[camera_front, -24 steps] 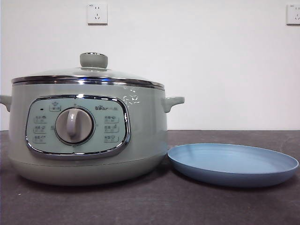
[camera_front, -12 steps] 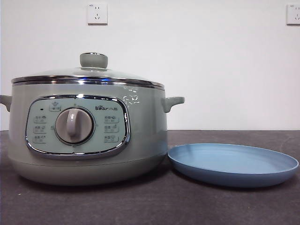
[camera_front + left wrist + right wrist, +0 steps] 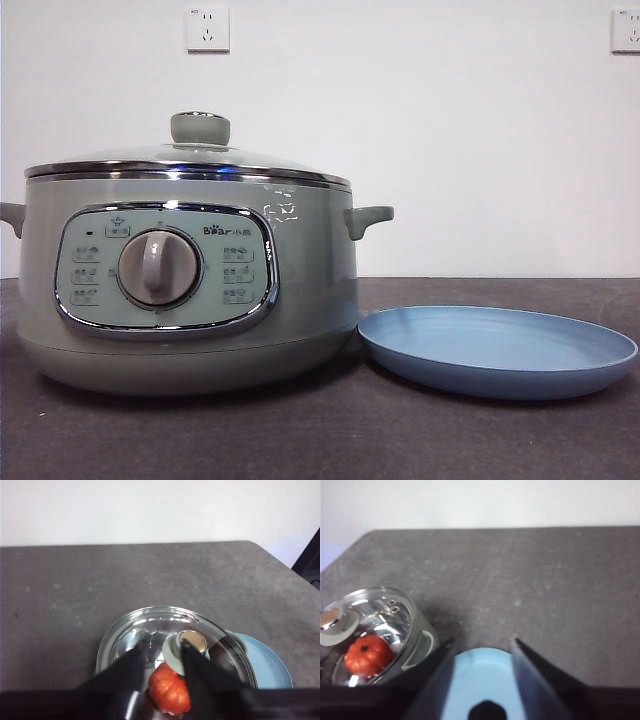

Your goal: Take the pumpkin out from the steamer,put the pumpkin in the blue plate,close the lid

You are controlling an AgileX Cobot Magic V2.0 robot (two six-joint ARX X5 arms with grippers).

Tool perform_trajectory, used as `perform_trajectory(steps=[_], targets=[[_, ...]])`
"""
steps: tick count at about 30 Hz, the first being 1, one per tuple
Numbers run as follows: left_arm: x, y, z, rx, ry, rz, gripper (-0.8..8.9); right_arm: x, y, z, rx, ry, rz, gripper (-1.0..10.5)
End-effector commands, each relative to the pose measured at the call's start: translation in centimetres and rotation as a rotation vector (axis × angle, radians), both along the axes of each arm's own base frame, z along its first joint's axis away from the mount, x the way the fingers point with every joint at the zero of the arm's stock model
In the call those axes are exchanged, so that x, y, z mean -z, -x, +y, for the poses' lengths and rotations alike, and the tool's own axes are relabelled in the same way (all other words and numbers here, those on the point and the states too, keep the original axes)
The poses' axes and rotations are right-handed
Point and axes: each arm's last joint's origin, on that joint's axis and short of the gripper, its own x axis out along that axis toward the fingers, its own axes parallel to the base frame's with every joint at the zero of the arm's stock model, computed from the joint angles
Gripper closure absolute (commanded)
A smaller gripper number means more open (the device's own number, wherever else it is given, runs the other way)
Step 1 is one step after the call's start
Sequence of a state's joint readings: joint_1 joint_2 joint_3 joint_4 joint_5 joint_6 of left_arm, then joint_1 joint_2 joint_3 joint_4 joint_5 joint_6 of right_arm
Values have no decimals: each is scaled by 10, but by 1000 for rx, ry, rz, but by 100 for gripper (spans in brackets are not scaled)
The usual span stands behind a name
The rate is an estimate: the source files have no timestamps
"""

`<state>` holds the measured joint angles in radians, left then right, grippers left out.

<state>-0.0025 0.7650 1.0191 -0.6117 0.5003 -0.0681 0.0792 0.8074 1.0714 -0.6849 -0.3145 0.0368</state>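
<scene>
The sage-green steamer (image 3: pixel 305 290) stands on the left of the table with the glass lid (image 3: pixel 185 158) shut on it. Through the glass, the orange-red pumpkin (image 3: pixel 169 692) lies inside, and the right wrist view shows the pumpkin (image 3: pixel 367 656) too. To the right of the steamer, close against its base, lies the blue plate (image 3: pixel 497 350) with nothing on it. My left gripper (image 3: pixel 164 647) hangs open high above the lid's knob (image 3: pixel 189 642). Well above the blue plate (image 3: pixel 480 680), my right gripper (image 3: pixel 483 641) is open. Neither arm shows in the front view.
The dark grey table (image 3: pixel 320 440) runs back to a white wall with two sockets (image 3: pixel 207 28). A dark part of the other arm (image 3: pixel 307 562) shows at the table's rounded corner in the left wrist view.
</scene>
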Motion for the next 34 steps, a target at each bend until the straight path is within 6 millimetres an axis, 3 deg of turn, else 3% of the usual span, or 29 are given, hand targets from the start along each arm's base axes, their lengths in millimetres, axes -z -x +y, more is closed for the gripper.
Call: perform_trajectory(steps=[1, 6, 12, 25, 34], targets=[[-1, -9, -2, 22, -11, 34, 370, 0, -8, 1, -8, 13, 29, 430], [0, -27, -14, 110, -6, 104, 370, 5, -17, 3, -20, 15, 68, 403], [8, -55, -42, 223, -35, 187, 373, 7, -20, 11, -61, 19, 85, 407], [40, -99, -114, 226, -324, 256, 373, 8, -19, 15, -88, 21, 94, 410], [61, -114, -131, 214, -408, 278, 376, 9, -18, 15, -88, 24, 110, 410]])
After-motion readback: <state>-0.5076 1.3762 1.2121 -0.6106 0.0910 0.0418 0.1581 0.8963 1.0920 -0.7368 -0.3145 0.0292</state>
